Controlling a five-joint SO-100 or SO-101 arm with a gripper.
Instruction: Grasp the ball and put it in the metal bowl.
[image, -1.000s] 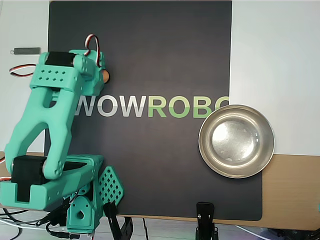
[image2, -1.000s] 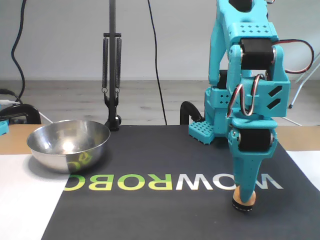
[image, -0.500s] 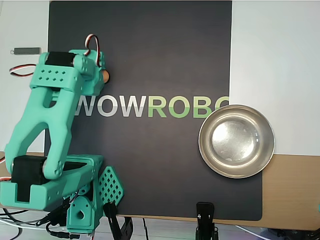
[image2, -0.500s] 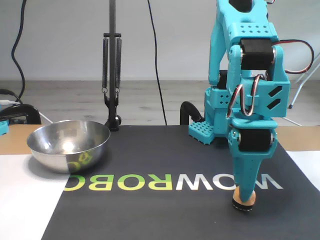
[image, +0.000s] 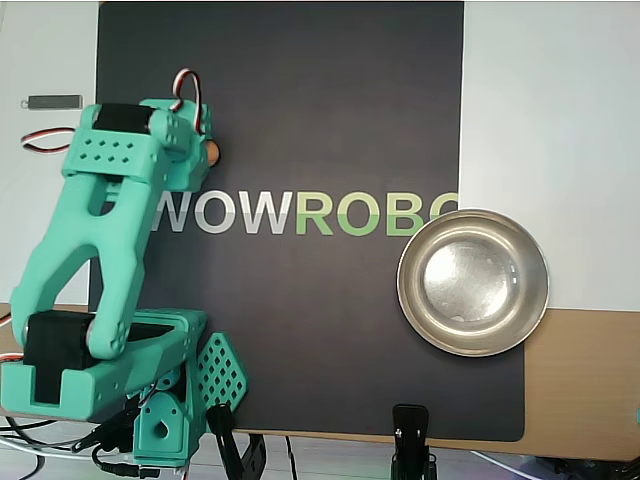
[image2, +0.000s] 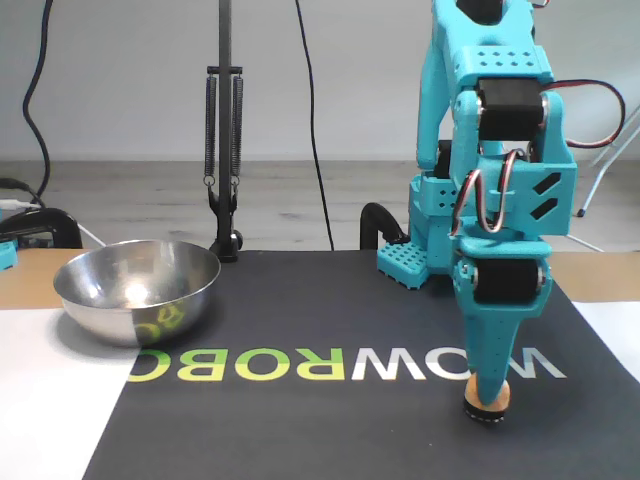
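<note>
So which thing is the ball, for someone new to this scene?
Find the dark printed mat in the fixed view, then the teal arm's end effector at its right. The small peach-orange ball sits at the tip, the only orange thing there.

In the fixed view the jaws point straight down onto the mat (image2: 330, 420), with the ball (image2: 488, 400) right at their tips, resting on the mat. The metal bowl (image2: 137, 290) sits well apart to the left of the jaws, straddling the mat's edge on the surface (image2: 45, 400)
</note>
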